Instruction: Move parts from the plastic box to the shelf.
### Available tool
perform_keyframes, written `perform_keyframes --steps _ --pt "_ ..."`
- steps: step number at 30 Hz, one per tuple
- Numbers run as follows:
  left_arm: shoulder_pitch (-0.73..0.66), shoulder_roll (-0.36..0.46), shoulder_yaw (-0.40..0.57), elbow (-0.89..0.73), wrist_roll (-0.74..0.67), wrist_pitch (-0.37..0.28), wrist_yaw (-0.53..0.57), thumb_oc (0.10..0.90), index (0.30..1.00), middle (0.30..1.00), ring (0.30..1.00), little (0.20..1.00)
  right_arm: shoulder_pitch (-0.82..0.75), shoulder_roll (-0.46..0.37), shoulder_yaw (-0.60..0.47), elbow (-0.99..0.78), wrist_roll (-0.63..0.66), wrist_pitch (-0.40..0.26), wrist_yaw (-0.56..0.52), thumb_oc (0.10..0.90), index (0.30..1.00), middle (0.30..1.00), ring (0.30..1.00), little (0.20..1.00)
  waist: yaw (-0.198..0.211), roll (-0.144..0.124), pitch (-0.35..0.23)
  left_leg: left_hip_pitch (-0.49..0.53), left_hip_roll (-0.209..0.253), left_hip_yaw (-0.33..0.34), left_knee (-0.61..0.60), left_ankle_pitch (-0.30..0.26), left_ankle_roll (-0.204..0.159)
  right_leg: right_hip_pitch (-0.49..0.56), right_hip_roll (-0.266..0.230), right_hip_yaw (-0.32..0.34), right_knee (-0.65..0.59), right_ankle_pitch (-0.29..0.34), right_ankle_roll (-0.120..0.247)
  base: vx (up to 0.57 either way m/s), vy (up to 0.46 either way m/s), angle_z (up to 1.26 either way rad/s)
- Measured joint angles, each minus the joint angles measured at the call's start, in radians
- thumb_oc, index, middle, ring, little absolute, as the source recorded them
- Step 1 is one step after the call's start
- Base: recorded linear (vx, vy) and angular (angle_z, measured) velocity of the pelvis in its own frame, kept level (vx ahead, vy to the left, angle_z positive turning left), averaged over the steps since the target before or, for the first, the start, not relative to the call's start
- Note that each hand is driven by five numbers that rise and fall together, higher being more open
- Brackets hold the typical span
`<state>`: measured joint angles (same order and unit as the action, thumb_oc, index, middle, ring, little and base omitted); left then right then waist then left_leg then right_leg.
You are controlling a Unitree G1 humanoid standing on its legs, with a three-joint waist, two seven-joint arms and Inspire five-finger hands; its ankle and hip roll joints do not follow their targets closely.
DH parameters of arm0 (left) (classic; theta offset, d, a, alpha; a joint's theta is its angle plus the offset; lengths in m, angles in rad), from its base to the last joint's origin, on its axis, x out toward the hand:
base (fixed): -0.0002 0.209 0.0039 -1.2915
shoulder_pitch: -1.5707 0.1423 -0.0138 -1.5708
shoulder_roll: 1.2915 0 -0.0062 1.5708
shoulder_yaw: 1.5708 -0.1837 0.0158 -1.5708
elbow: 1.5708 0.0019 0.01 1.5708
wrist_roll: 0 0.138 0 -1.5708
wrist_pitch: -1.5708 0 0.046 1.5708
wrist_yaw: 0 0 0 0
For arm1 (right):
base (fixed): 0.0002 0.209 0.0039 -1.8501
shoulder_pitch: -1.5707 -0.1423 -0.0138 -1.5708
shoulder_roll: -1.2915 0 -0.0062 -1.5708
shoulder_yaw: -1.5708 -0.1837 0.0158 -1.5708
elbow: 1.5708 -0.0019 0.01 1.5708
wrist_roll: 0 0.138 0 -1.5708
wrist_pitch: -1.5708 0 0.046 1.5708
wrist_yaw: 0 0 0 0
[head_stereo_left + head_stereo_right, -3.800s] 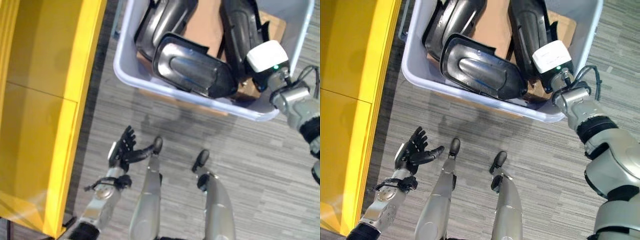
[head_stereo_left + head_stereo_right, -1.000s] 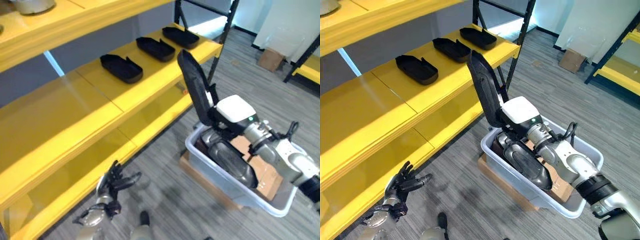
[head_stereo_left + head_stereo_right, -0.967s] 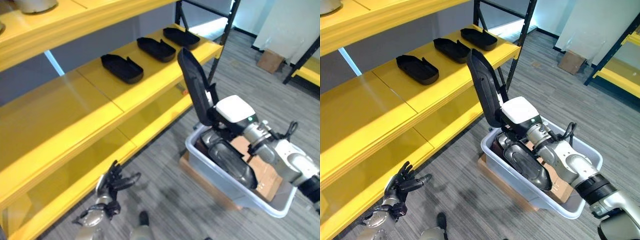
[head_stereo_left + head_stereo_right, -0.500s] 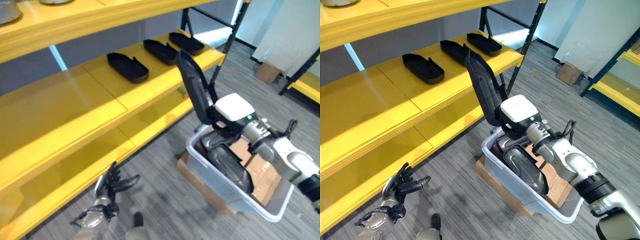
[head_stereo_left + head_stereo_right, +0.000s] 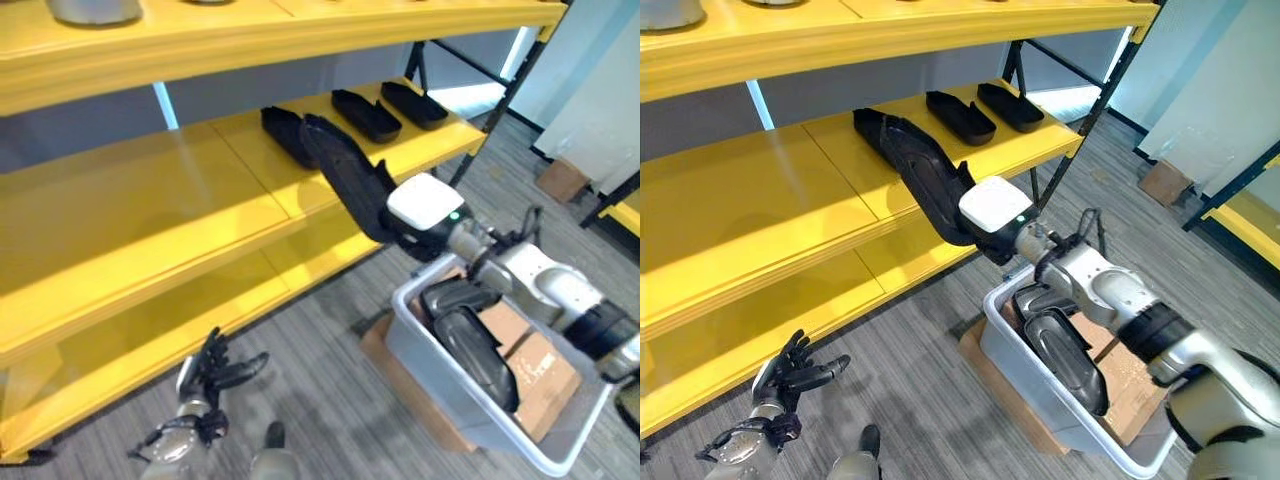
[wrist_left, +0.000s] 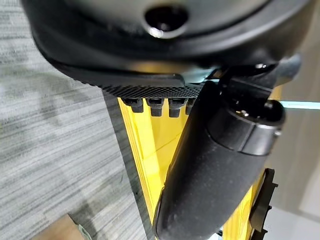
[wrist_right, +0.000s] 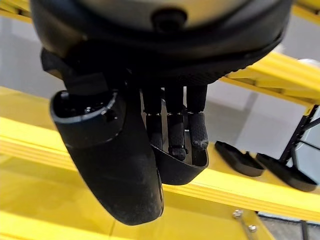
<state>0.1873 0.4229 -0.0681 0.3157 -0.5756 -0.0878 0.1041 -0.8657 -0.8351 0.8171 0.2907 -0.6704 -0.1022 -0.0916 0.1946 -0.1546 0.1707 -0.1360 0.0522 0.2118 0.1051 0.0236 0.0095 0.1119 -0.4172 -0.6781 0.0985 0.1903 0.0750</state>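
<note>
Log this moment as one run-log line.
right hand: shut on black part, held over yellow shelf | left hand: open, low, idle | plastic box: parts remain

Industrial storeroom or warehouse aisle: long yellow shelving (image 5: 130, 215) on black steel uprights (image 5: 1095, 110), grey carpet-tile floor (image 5: 320, 400), moulded black parts (image 5: 365, 113) in rows, and a grey plastic box (image 5: 440, 385) on cardboard.

No text, labels, numbers or signs can be read. Pale print marks the cardboard (image 5: 545, 372) in the box (image 5: 470, 425), too small to make out.
</note>
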Motion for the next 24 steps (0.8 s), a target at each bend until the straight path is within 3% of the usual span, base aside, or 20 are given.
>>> perform_keyframes --steps 1,2,3,4,5,6,7,8,9,10,11,12,13,14,16,17,21,24 --pt "-0.017 0.001 -0.006 0.007 0.0 -0.001 0.0 0.9 1.0 1.0 1.0 1.0 0.003 -0.009 0.022 -0.002 -0.027 0.01 0.015 0.4 0.3 0.3 0.3 0.3 -0.022 0.025 0.014 0.003 -0.033 -0.022 0.018 -0.014 0.037 -0.046 -0.069 0.069 0.144 0.045 -0.002 0.06 0.164 0.61" --pt "-0.035 0.003 -0.008 0.012 0.001 -0.001 0.0 0.9 1.0 1.0 1.0 1.0 0.004 -0.017 0.025 -0.003 -0.035 0.012 0.019 0.4 0.3 0.3 0.3 0.3 -0.035 0.046 0.028 0.01 -0.041 -0.049 0.017 -0.011 0.065 -0.091 -0.096 0.134 0.243 0.079 0.003 0.04 0.075 0.79" --pt "-0.058 0.011 -0.008 0.016 0.001 -0.003 0.002 0.9 1.0 1.0 1.0 1.0 0.013 -0.026 0.021 -0.009 -0.036 0.011 0.019 0.4 0.3 0.3 0.3 0.3 -0.05 0.066 0.042 0.02 -0.044 -0.067 0.005 -0.001 0.07 -0.144 -0.069 0.243 0.34 0.0 0.062 0.0 0.023 0.7" --pt "-0.065 0.039 -0.002 0.008 0.002 -0.015 0.015 0.9 1.0 1.0 1.0 1.0 0.017 -0.028 0.019 -0.013 -0.036 -0.001 0.027 0.4 0.3 0.3 0.3 0.3 -0.042 0.085 0.054 0.037 -0.075 -0.085 -0.031 0.02 0.095 -0.205 -0.016 0.277 0.365 -0.084 0.093 0.0 0.03 0.79" --pt "-0.077 0.038 -0.004 0.018 0.002 -0.021 0.021 0.9 1.0 1.0 1.0 1.0 0.043 -0.034 -0.02 -0.039 -0.036 -0.005 0.026 0.4 0.3 0.3 0.3 0.3 -0.063 0.107 0.065 0.041 -0.077 -0.127 -0.044 0.022 0.1 -0.222 0.095 0.384 0.337 -0.187 0.075 0.0 0.031 0.86" --pt "-0.077 0.045 -0.008 0.018 0.003 -0.021 0.022 0.9 1.0 1.0 1.0 1.0 0.064 -0.034 -0.029 -0.052 -0.036 -0.002 0.026 0.4 0.3 0.3 0.3 0.3 -0.081 0.119 0.073 0.054 -0.083 -0.133 -0.06 0.032 0.097 -0.224 0.157 0.428 0.296 -0.223 0.062 0.08 -0.039 0.64" --pt "-0.068 0.041 -0.008 0.014 0.003 -0.021 0.018 0.9 1.0 1.0 1.0 1.0 0.066 -0.037 -0.02 -0.053 -0.037 -0.008 0.033 0.4 0.3 0.3 0.3 0.3 -0.074 0.12 0.075 0.069 -0.097 -0.108 -0.071 0.037 0.109 -0.245 0.152 0.385 0.302 -0.218 0.043 0.24 -0.258 0.26" --pt "-0.053 0.036 -0.007 0.007 0.003 -0.022 0.017 0.9 1.0 1.0 1.0 1.0 0.072 -0.039 -0.02 -0.055 -0.036 -0.007 0.035 0.4 0.3 0.3 0.3 0.3 -0.064 0.123 0.077 0.085 -0.123 -0.129 -0.077 0.023 0.121 -0.275 0.147 0.364 0.311 -0.212 0.027 0.28 -0.328 0.0" --pt "-0.058 0.011 -0.008 0.009 0.003 -0.023 0.017 0.9 1.0 1.0 1.0 1.0 0.089 -0.062 -0.036 -0.077 -0.036 -0.005 0.034 0.4 0.3 0.3 0.3 0.3 -0.068 0.137 0.081 0.083 -0.129 -0.152 -0.076 0.037 0.11 -0.291 0.187 0.381 0.314 -0.234 0.012 0.25 -0.382 0.64" --pt "-0.106 -0.029 -0.007 0.03 0.003 -0.023 0.02 0.9 1.0 1.0 1.0 1.0 0.186 -0.116 -0.126 -0.16 -0.036 0.005 0.034 0.4 0.3 0.3 0.3 0.3 -0.104 0.181 0.093 0.048 -0.105 -0.237 -0.044 0.024 0.074 -0.276 0.306 0.508 0.233 -0.29 0.012 0.15 -0.223 1.96" --pt "-0.134 -0.066 -0.001 0.036 0.002 -0.026 0.025 0.9 1.0 1.0 1.0 1.0 0.302 -0.164 -0.213 -0.233 -0.031 0.005 0.021 0.4 0.3 0.3 0.3 0.3 -0.161 0.194 0.092 0.036 -0.105 -0.324 -0.062 0.006 -0.001 -0.228 0.377 0.574 0.069 -0.296 0.001 0.21 -0.234 2.45" --pt "-0.127 -0.057 0.02 0.027 0.002 -0.025 0.019 0.9 1.0 1.0 1.0 1.0 0.305 -0.154 -0.179 -0.18 -0.033 -0.01 0.03 0.4 0.3 0.3 0.3 0.3 -0.16 0.054 0.09 0.037 -0.119 -0.192 -0.01 -0.077 -0.005 -0.209 0.28 0.491 -0.012 -0.163 -0.059 0.21 -0.189 1.78" --pt "-0.1 -0.054 0.02 0.012 0.002 -0.024 0.011 0.9 1.0 1.0 1.0 1.0 0.298 -0.162 -0.176 -0.164 -0.033 -0.015 0.035 0.4 0.3 0.3 0.3 0.3 -0.144 0.045 0.084 0.071 -0.115 -0.167 -0.037 -0.03 0.074 -0.201 0.247 0.46 -0.009 -0.145 -0.049 0.15 -0.131 0.41" --pt "-0.064 -0.049 0.029 0.005 0.002 -0.023 0.018 0.9 1.0 1.0 1.0 1.0 0.285 -0.147 -0.175 -0.16 -0.032 -0.01 0.039 0.4 0.3 0.3 0.3 0.3 -0.127 0.007 0.065 0.099 -0.127 -0.154 -0.059 -0.028 0.072 -0.196 0.213 0.464 -0.041 -0.129 -0.032 0.07 -0.093 -0.13" --pt "-0.019 -0.031 0.035 0.007 0.002 -0.021 0.021 0.9 1.0 1.0 1.0 1.0 0.247 -0.145 -0.177 -0.175 -0.032 -0.015 0.036 0.4 0.3 0.3 0.3 0.3 -0.13 0.011 0.064 0.123 -0.131 -0.163 -0.076 -0.029 0.074 -0.171 0.214 0.46 -0.104 -0.041 -0.017 0.07 -0.096 0.02" --pt "-0.009 -0.026 0.036 0.011 0.002 -0.02 0.023 0.9 1.0 1.0 1.0 1.0 0.234 -0.145 -0.177 -0.165 -0.032 -0.015 0.036 0.4 0.3 0.3 0.3 0.3 -0.126 0.015 0.063 0.137 -0.131 -0.169 -0.086 -0.028 0.072 -0.148 0.217 0.443 -0.136 -0.028 -0.005 0.07 -0.097 0.12" --pt "-0.024 -0.024 0.034 0.012 0.001 -0.017 0.025 0.9 1.0 1.0 1.0 1.0 0.158 -0.155 -0.174 -0.167 -0.032 -0.018 0.035 0.4 0.3 0.3 0.3 0.3 -0.119 0.038 0.055 0.176 -0.091 -0.195 -0.131 -0.02 0.05 -0.1 0.266 0.44 -0.186 -0.018 0.001 0.06 -0.108 0.06" --pt "-0.026 -0.036 0.03 0.013 0.002 -0.004 0.036 0.9 1.0 1.0 1.0 1.0 0.117 -0.173 -0.17 -0.167 -0.032 -0.02 0.035 0.4 0.3 0.3 0.3 0.3 -0.117 0.039 0.055 0.196 -0.067 -0.199 -0.136 -0.024 0.035 -0.082 0.29 0.44 -0.186 -0.02 -0.001 0.04 -0.088 -0.03"
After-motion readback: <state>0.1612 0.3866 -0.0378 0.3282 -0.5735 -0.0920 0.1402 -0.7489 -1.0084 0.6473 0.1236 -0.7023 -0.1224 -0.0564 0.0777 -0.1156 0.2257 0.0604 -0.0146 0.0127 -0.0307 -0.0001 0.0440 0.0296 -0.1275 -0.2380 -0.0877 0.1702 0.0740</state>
